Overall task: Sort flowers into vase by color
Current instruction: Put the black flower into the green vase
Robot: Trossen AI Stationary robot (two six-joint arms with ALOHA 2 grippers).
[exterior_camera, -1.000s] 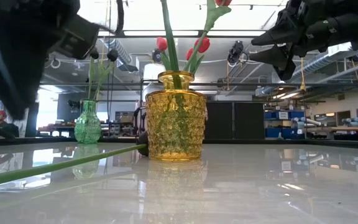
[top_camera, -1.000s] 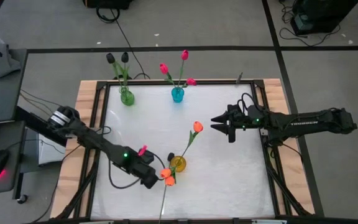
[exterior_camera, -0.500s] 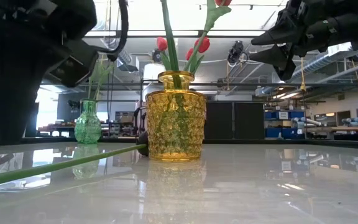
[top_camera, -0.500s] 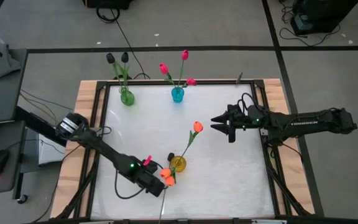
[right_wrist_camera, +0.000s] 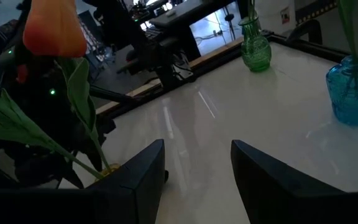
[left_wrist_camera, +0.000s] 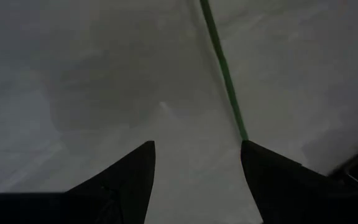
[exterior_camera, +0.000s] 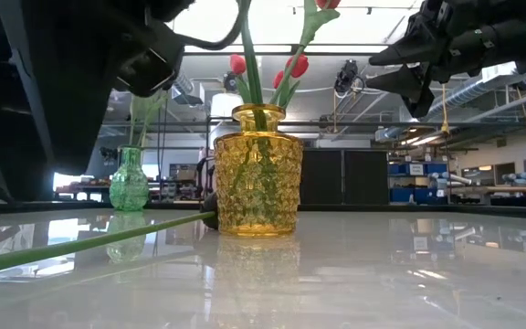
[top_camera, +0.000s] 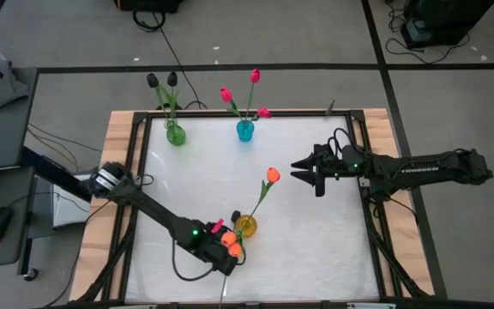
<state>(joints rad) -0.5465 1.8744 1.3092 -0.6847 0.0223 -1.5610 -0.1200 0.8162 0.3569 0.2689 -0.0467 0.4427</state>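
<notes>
A black tulip lies flat on the table beside the yellow vase: bud (top_camera: 232, 249), thin green stem (top_camera: 224, 290) running off toward the near edge, also seen as the stem (exterior_camera: 89, 243) and the stem (left_wrist_camera: 224, 68). My left gripper (top_camera: 226, 260) hovers open over it, pointing steeply down; in the left wrist view my left gripper (left_wrist_camera: 197, 165) has the stem beside one finger. The yellow vase (top_camera: 245, 226) holds orange tulips (top_camera: 271, 175). My right gripper (top_camera: 300, 170) waits open in the air, right of centre.
At the far edge a green vase (top_camera: 175, 135) holds two black tulips (top_camera: 162, 80), and a blue vase (top_camera: 244, 130) holds pink-red tulips (top_camera: 226, 94). A wooden frame (top_camera: 123, 172) borders the white table. Open tabletop lies between the vases.
My left gripper has moved toward the table's right and near edges, coming over the lying tulip's stem, rolling about its own axis as it went. Its fingers have stayed open. The tulip has not moved.
</notes>
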